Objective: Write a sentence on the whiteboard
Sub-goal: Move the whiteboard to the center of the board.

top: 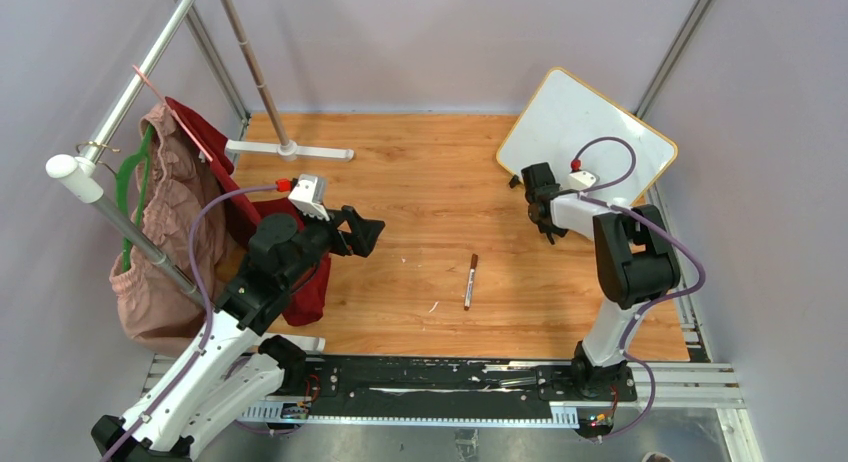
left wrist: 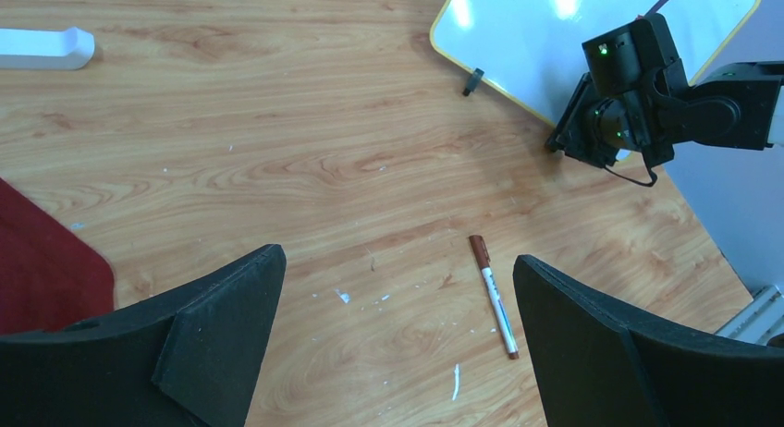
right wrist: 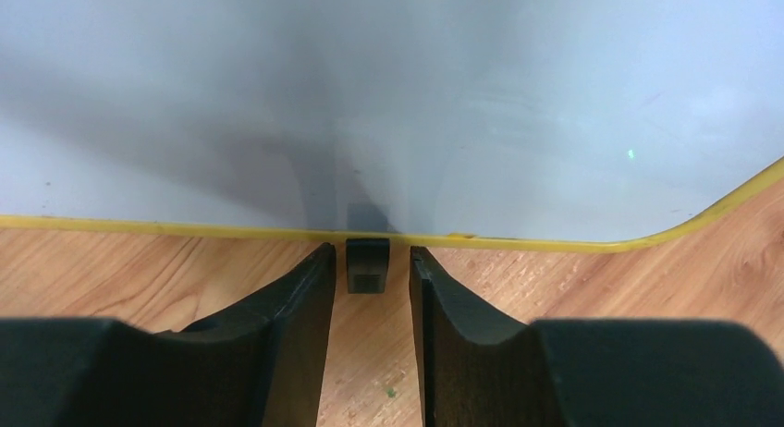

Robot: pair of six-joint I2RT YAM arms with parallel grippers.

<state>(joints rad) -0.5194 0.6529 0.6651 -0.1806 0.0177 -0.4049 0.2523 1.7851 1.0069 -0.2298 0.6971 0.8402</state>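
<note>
The whiteboard [top: 585,122] with a yellow rim stands tilted at the back right, and its face is blank with no sentence on it. It also shows in the left wrist view [left wrist: 527,39]. My right gripper [top: 541,204] is at the board's near edge. In the right wrist view its jaws [right wrist: 372,253] stand narrowly open on either side of a black clip foot [right wrist: 368,265], with a small gap on each side. A brown-capped marker [top: 470,280] lies on the wooden table mid-way between the arms. My left gripper [left wrist: 396,261] is wide open and empty above the table, and the marker [left wrist: 492,296] lies well below it, off to the right.
A clothes rack with metal poles [top: 130,92] stands at the left, with a pink garment [top: 160,242], a green hanger and a red cloth [top: 300,282]. Its white base foot [top: 290,150] lies on the table at the back. Grey walls close in three sides.
</note>
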